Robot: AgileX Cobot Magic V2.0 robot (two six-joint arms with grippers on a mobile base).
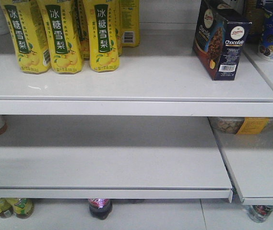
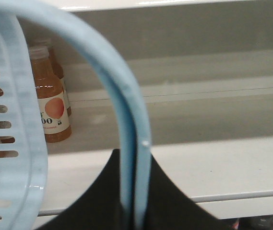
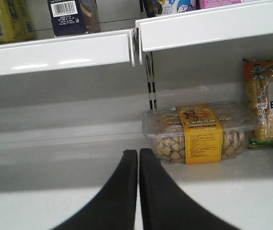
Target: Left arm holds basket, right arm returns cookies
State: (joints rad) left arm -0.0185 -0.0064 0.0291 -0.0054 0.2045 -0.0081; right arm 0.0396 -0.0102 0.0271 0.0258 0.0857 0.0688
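Cookies stand upright on the top shelf, toward its right end, a dark carton with white lettering and a barcode low on its side. From the right wrist view the same carton shows only as a barcoded bottom edge above the shelf lip. To its left on that shelf stands a row of yellow pear-drink bottles, well apart from it. The right hand is away from the carton, down by the middle shelf, its two black fingers pressed together with nothing between them. Just beyond them sits a clear tub of small biscuits with a yellow label. The left hand is clamped on the curved handle of the light blue basket, whose slotted side fills the left of that view. Behind it stand orange juice bottles on a lower shelf.
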